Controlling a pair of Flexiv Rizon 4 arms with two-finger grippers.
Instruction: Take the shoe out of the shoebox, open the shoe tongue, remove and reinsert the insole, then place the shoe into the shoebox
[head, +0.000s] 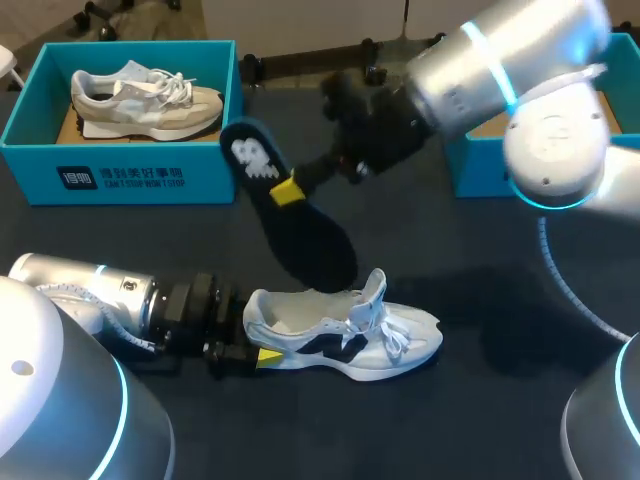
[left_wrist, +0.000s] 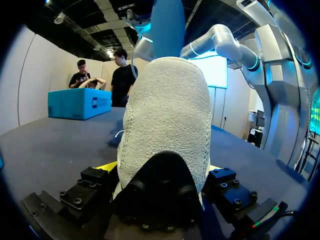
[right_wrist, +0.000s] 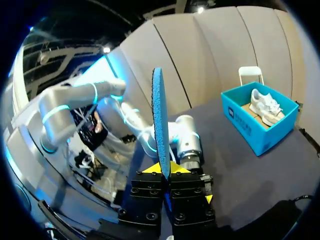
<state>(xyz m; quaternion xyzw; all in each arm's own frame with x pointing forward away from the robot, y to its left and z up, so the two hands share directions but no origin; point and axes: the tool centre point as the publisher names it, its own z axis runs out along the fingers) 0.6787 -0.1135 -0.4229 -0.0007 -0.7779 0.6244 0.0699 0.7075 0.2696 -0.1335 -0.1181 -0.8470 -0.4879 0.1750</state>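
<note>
The right gripper (right_wrist: 163, 171) had its two yellow-tipped fingers pressed together on the insole (right_wrist: 160, 115), pinching it flat from both sides. From the fingers the insole rose up and away, with its thin edge toward the wrist. In the head view it hung tilted in the air, with its free lower end just above the shoe (head: 345, 335) and, as far as I could tell, not touching it.

The left gripper (head: 262, 357) was clamped on the heel of the shoe, one finger on each side. The shoe stood on its sole on the dark table (head: 480, 320), with the toe pointing away from these fingers. Its tongue (head: 375, 288) was pulled upright, so the mouth of the shoe was wide open and looked empty inside.

Farther out, well apart from both grippers, a blue shoebox (head: 215, 175) held a beige shoe (head: 145, 100). A second blue box (head: 480, 165) was mostly hidden behind the right arm.

In my judgement the insole was already taken out and putting it back was the step in hand. The next move calls for lowering the insole and turning it flatter, so that its free end goes first into the open mouth and slides under the tongue, while the left fingers hold the heel firm.
</note>
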